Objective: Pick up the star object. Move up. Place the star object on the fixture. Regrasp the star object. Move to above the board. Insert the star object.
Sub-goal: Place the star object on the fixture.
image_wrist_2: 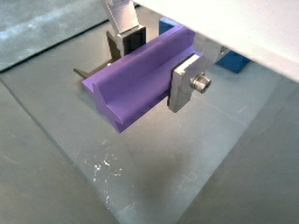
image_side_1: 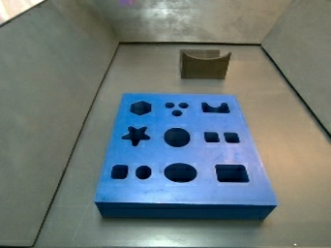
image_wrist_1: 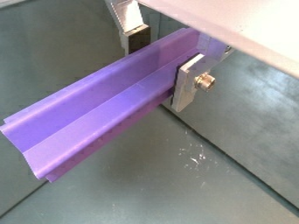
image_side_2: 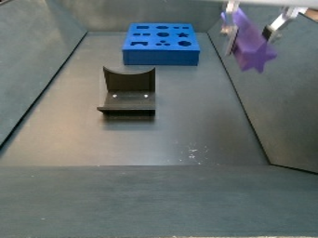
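Note:
My gripper (image_wrist_1: 162, 59) is shut on the star object (image_wrist_1: 93, 109), a long light-purple peg that lies crosswise between the silver fingers in both wrist views (image_wrist_2: 135, 83). In a side view the gripper (image_side_2: 258, 19) hangs high at the right wall, with the star object (image_side_2: 255, 46) well above the floor and its star-shaped end showing. The fixture (image_side_2: 128, 91), an olive-brown block with a U notch, stands on the floor to the left of and below the gripper, and its notch (image_side_1: 203, 64) holds nothing. The blue board (image_side_1: 181, 145) with dark cut-outs lies flat beyond the fixture.
Grey walls enclose the dark floor on all sides. White scuff marks (image_wrist_1: 193, 157) show on the floor beneath the peg. A bit of blue (image_wrist_2: 233, 61) shows behind one finger. The board's star hole (image_side_1: 135, 136) is on its left side.

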